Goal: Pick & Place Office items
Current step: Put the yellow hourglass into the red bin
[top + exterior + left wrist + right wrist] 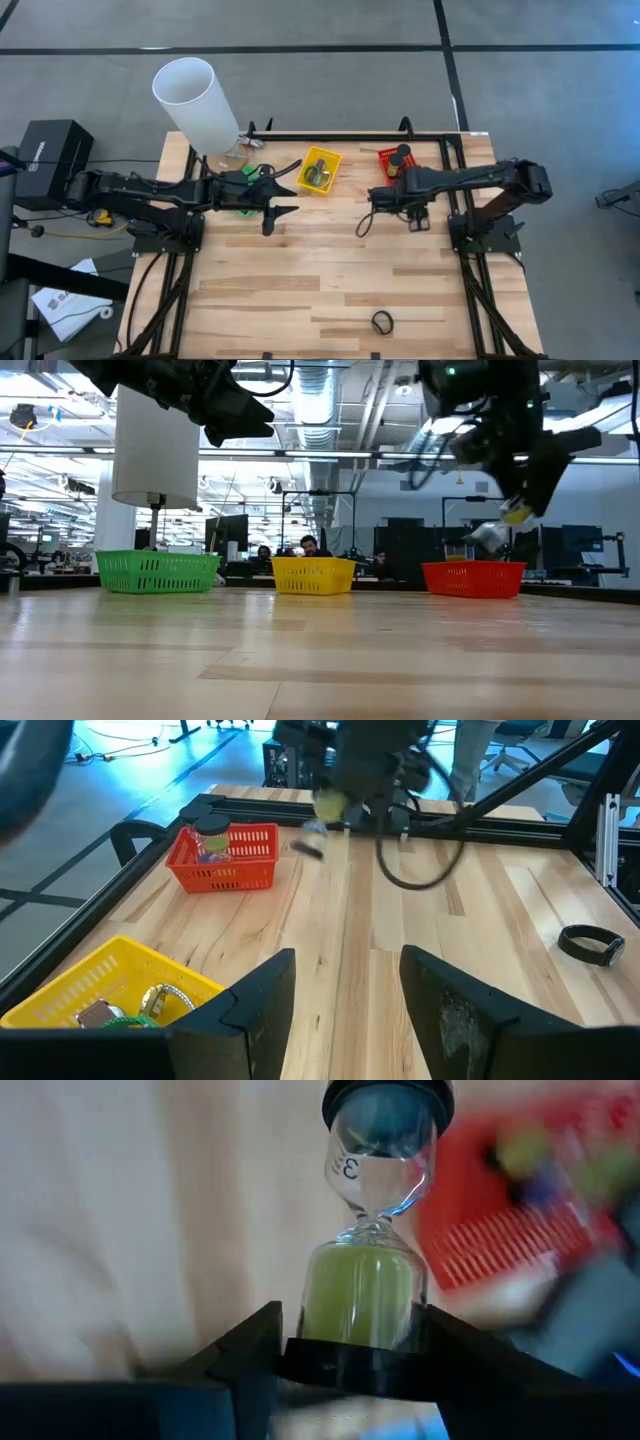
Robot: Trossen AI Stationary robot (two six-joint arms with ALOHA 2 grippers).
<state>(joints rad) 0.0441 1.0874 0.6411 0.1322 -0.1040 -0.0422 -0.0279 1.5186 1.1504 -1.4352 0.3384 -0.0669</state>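
Observation:
A sand timer (372, 1230) with a clear glass body, yellow-green sand and black end caps sits in my right gripper (365, 1355). In the low view the timer (503, 522) hangs high above the table, near the red basket (473, 578). My right gripper (371, 202) hovers just on the near side of that basket (390, 160). My left gripper (282, 200) is open and empty, in the air between the green basket (238, 184) and the yellow basket (320, 168). A black ring (382, 322) lies flat on the table near its near edge. My right gripper pinches the sand timer by the black end cap (350, 1367) of its sand-filled bulb, one finger (250, 1355) on each side. The timer sticks out beyond the fingertips, other cap farthest away. It is lifted clear of the table and tilted downward (490, 532).
The green (158, 572), yellow (313, 574) and red baskets stand in a row along the far edge. The yellow basket (90, 988) and the red basket (225, 860) hold items. A big white cylinder (195, 92) stands at the far left corner. Bare wood lies between the baskets and the ring (590, 942).

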